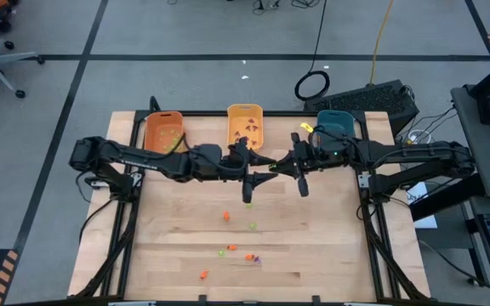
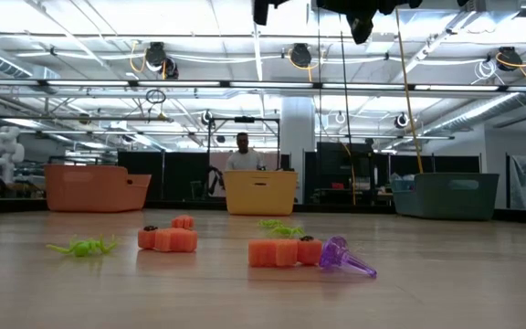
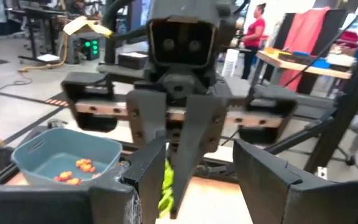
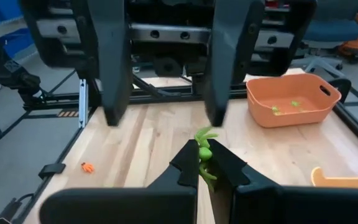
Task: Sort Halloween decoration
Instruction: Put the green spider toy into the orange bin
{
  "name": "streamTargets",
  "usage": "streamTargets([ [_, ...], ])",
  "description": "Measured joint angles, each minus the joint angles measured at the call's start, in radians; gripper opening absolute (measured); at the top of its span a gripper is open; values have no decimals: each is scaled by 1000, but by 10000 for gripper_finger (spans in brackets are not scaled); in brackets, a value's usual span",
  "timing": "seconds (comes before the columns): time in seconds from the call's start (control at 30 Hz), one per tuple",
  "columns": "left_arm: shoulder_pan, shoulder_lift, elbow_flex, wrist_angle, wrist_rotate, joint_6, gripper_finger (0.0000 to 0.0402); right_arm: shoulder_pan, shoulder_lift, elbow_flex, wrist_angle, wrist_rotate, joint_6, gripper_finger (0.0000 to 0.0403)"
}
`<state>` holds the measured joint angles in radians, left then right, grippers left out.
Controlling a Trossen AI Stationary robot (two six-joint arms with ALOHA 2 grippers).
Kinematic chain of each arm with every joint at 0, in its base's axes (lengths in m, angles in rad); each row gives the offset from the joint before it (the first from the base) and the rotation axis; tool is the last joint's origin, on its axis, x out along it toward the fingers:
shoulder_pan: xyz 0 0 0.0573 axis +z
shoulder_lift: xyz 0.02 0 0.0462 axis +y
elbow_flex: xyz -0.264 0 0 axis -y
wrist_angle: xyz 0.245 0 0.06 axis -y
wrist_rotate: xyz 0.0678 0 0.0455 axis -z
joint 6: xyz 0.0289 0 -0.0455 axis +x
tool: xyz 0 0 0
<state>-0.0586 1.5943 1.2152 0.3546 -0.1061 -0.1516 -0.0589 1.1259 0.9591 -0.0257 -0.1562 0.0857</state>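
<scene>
**Green trinket pinched above the table**

My right gripper [image 4: 207, 163] was clenched on a light green trinket [image 4: 202, 149], facing my left gripper [image 3: 194, 177], whose fingers stood apart. Other trinkets [image 1: 225, 217] lay scattered on the table [image 1: 330, 246].

2 dark arms, matte black, slim jointed links, one from each side of the table in the high view. Left arm [image 1: 134, 160] carries a pale lettering strip along its forearm link; right arm [image 1: 415, 155] similar build, with a small green light near the wrist.

Right gripper [image 3: 182, 149], seen from the left wrist: boxy black head with 2 round recesses, a bare metal crossbar with small screw holes, 2 tapering wedge fingers.

Left gripper [image 4: 166, 68], seen from the right wrist: same metal rail with screws, 2 long flat black fingers [image 4: 114, 62], tapering tips.

Thin black cables trail along both arms.
</scene>
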Motion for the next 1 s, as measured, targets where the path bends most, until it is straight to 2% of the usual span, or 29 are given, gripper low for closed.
streamTargets([
  [0.3,0,3,0,-38,-63,0,189,0,-1,0,2,-1,8,2],
  [0.6,0,3,0,-34,-40,-50,186,0,-1,0,2,-1,8,2],
  [1.0,0,3,0,-34,-39,-51,98,0,-1,0,1,-1,8,2],
])
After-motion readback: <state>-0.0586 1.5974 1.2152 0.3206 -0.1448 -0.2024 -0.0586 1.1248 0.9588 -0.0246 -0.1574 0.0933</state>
